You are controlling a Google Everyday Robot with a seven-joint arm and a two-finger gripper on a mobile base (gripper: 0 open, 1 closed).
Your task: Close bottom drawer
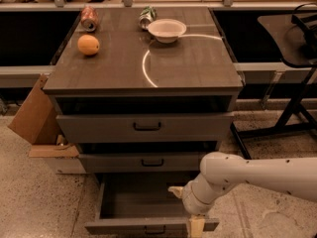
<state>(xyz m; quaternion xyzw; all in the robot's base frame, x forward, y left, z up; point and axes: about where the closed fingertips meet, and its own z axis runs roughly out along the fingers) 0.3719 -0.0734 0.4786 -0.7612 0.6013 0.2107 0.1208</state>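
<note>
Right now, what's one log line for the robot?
task: close bottom drawer | bottom drawer: open, pulled out | gripper: down at its front edge | done: not yet

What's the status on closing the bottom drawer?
Gripper at front panel of grey-brown shallow bottom drawer, right of centre. Drawer pulled open. Nothing seen blocking it.
</note>
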